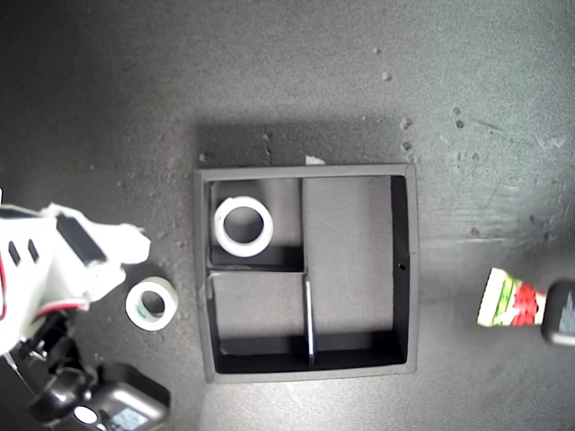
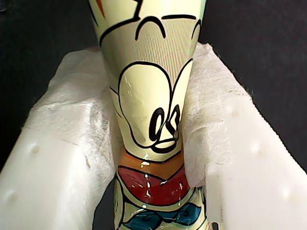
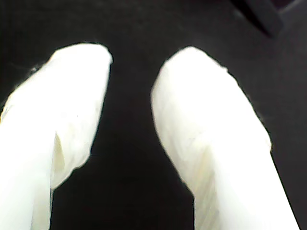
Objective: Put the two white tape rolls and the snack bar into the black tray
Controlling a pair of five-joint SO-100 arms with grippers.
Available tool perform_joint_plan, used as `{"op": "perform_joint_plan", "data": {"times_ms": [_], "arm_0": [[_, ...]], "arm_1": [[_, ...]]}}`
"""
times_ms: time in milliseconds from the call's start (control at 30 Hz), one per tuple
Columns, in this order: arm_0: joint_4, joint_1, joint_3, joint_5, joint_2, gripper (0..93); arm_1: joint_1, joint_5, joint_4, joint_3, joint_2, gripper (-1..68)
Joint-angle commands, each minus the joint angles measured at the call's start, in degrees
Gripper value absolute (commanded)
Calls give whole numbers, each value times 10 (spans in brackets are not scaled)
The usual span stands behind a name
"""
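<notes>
One end of the snack bar (image 1: 512, 300) is all the exterior view gives me, poking in at that view's right edge, well apart from the black tray (image 1: 202, 269). The first wrist view shows what it misses: the cream wrapper with black cartoon outlines and red, orange and blue patches, pinched between the white padded fingers (image 2: 62, 158) of my first gripper (image 2: 152, 143), which is clamped on it. The plain white tape roll (image 1: 243, 224) lies in a small tray section toward the exterior view's top left. The greenish-rimmed tape roll (image 1: 151, 303) lies on the dark table (image 1: 296, 81) just outside the tray's left wall, just beside my second gripper (image 3: 129, 100), jaws parted around nothing.
</notes>
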Motion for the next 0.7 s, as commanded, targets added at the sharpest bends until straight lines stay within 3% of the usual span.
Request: {"op": "perform_joint_plan", "data": {"times_ms": [0, 133, 400, 533, 667], "arm_0": [[-32, 18, 47, -34, 40, 67], [-61, 42, 92, -61, 47, 65], [-98, 81, 184, -97, 79, 64], [-98, 98, 215, -111, 120, 63], [-100, 113, 230, -120, 139, 63]], "arm_1": [[42, -150, -34, 35, 69, -3], [94, -72, -74, 113, 106, -3], [185, -131, -89, 90, 105, -4], [256, -419, -157, 49, 101, -5], [277, -716, -163, -4, 98, -5]]}}
